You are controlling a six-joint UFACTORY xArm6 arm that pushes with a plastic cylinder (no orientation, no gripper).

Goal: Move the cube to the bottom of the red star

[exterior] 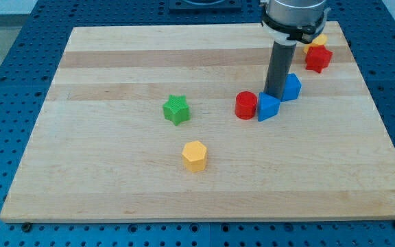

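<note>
Filling most of the view, the wooden board [115, 171] lies on a blue perforated table [5, 89]. My rod [280, 65] comes down from the view's top, right of centre. No pincer shows, only this rod, so there is no open or closed to tell. My tip [276, 94] sits hidden among three blocks: the blue cube [291, 87] just to its right, the blue wedge [267, 108] just below it, and the red cylinder [246, 105] to its left, beside the wedge. I cannot tell whether the tip touches any of them. The red star [317, 58] lies up and right of the cube, near the board's top right corner, with a yellow block [319, 41] just above it, partly hidden. The green star [176, 110] sits near the middle, well left of the cylinder. The yellow hexagon [195, 156] lies below the green star.
</note>
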